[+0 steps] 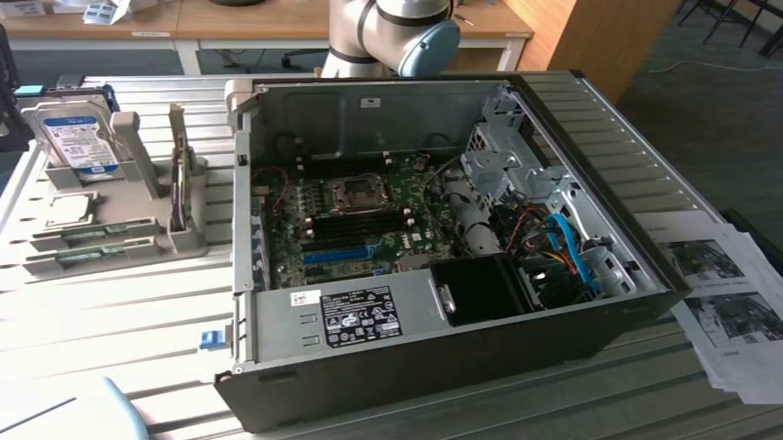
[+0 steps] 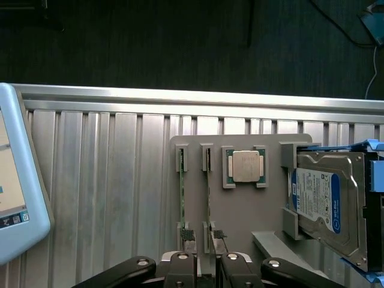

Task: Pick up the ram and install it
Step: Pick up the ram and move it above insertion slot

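standing edge-on, thin green ram point(image 2: 208, 198)

On my exterior feed the arm point(image 1: 367, 32) shows as smooth, pale silver-grey tubes joined by rounded housings, one of them closed with a blue-grey cap point(image 1: 428, 41). Through the wrist camera I see the gripper point(image 2: 207, 267) in matte black. It has two blocky fingers point(image 2: 182, 269) flanked by angled outer links point(image 2: 120, 273), each carrying a shiny round silver pin point(image 2: 142, 262) at its pivot.
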Motion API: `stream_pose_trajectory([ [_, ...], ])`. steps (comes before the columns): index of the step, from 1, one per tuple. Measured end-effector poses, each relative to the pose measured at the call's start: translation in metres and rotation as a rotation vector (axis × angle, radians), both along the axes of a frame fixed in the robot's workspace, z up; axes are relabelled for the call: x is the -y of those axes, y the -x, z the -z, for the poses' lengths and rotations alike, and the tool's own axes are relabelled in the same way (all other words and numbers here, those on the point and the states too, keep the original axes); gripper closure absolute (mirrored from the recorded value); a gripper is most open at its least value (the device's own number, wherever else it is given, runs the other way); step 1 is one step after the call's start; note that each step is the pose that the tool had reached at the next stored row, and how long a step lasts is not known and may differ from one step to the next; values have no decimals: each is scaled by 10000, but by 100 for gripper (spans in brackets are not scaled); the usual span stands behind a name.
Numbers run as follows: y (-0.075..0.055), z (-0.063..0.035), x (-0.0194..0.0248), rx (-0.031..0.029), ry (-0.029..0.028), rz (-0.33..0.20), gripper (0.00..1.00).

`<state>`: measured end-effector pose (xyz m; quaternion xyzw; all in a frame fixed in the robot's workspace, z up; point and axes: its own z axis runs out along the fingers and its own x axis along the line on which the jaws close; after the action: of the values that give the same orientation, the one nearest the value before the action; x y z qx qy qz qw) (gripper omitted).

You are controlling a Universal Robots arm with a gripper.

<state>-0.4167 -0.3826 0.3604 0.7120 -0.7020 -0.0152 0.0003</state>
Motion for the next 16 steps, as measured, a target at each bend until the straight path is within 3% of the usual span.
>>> stream_pose_trajectory([
  [13,0,0,1,0,0,1,77],
  [15,0,0,1,-1,0,0,76],
  [16,0,0,1,-1,0,0,70],
])
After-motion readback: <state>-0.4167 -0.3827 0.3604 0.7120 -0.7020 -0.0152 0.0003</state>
